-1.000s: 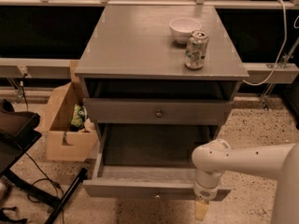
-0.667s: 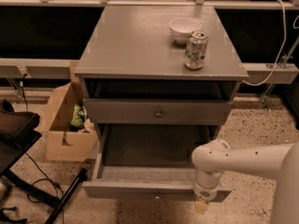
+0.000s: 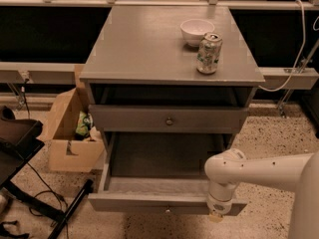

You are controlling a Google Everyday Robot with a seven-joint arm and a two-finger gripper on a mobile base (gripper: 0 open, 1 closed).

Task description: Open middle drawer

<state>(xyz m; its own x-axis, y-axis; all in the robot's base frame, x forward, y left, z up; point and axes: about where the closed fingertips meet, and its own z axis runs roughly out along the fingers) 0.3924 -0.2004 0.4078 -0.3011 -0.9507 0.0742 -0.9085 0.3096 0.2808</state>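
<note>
In the camera view the gripper (image 3: 217, 216) hangs over the right end of the middle drawer (image 3: 149, 202), its grip impossible to tell, the knob (image 3: 167, 210) off to its left, and since the drawer stands well out, any last pull should probably run straight and level.

High frontal view down, pincer (image 3: 216, 216) lower right

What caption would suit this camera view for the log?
Middle drawer stands pulled out of the grey cabinet, the claw at its front's right end; bowl and can on top.
</note>
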